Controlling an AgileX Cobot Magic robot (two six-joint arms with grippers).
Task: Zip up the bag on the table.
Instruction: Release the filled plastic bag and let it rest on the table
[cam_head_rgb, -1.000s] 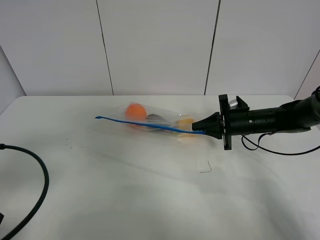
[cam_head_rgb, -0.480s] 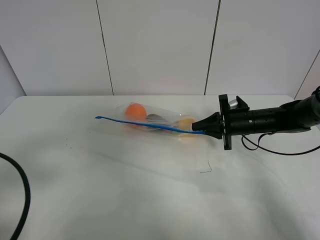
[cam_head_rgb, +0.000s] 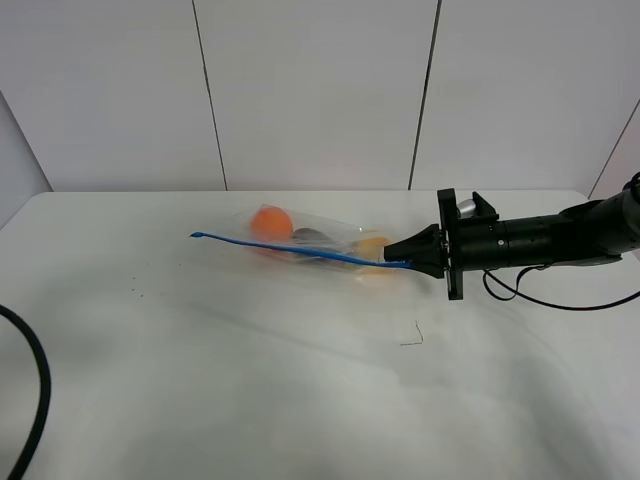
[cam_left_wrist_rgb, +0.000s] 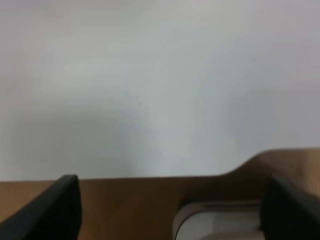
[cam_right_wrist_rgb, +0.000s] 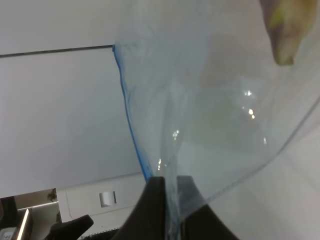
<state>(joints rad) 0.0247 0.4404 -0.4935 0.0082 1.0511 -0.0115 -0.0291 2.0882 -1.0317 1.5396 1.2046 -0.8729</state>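
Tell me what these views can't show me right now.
- Left gripper: off frame in the high view; its wrist view shows open finger edges over brown beyond the white table top.
- Bag: whether its blue zipper strip is sealed is too small to tell.
- Right gripper: its wrist view cuts off the strip's pinched end.

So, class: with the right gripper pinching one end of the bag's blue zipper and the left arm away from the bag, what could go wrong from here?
Two risks, as judgements. First, only the right gripper holds the bag, at one end of the blue zipper strip; a pull along it may drag the bag across the table instead of sealing it. Second, the orange fruit sits against the strip and could keep it apart.
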